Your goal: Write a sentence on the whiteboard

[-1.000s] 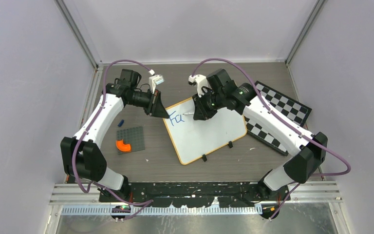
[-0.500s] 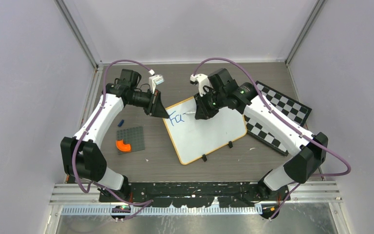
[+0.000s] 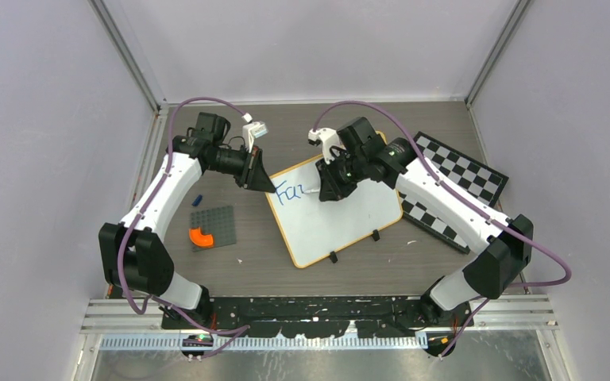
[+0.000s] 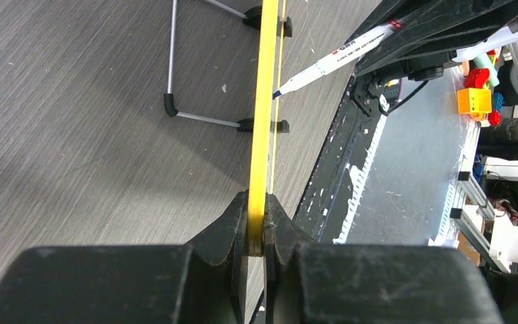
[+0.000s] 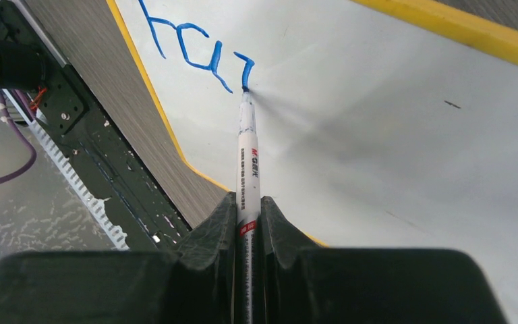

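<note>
Few blue letters [image 3: 287, 193] done — left jaws clamp the whiteboard [image 3: 337, 222] by its edge, right jaws clamp the marker [image 5: 248, 169], tip touching; next, probably steady rightward strokes.

I am looking into a robot lab. Plain pale walls [image 3: 40, 159] are closing in a gray wood table [image 3: 246, 270], and metal posts [image 3: 127, 55] are running up the corners. Two white robot arms, the left arm [image 3: 159, 198] and the right arm [image 3: 445, 202], are sitting bolted at the near edge, with purple cables [image 3: 206, 100] looping over them. A checkered board [image 3: 465, 171] is lying on the table. Past its edge, bright toy blocks [image 4: 474, 101] are sitting about.
</note>
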Controlling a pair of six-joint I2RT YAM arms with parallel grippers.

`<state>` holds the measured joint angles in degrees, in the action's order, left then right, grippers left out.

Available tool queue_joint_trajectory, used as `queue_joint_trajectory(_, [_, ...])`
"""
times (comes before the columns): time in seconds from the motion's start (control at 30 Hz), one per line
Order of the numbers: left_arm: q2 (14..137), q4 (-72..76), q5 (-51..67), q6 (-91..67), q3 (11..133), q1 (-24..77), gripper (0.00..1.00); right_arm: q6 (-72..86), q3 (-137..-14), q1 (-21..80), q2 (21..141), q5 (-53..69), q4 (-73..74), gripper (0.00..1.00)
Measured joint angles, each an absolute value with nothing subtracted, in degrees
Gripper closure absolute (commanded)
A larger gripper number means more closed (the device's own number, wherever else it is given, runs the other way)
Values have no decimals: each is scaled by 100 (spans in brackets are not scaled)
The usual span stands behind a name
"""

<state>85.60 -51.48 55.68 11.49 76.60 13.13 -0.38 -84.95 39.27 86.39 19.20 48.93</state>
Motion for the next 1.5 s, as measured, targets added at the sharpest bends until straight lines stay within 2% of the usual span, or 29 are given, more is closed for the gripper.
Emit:
queue_joint_trajectory(0.4, [8560, -5148, 5572, 1151, 7660, 1323, 100, -252, -8449, 3927, 8586, 1804, 5092, 100])
queue_joint_trajectory(1.03, [8536, -5162, 5572, 1205, 7671, 1365, 100, -158, -9146, 3924, 8729, 1772, 5048, 100])
queue_joint_trajectory(1.5, [8521, -5170, 5540, 1219, 7671, 1378, 100, -141, -9072, 3931, 8812, 1859, 5024, 100])
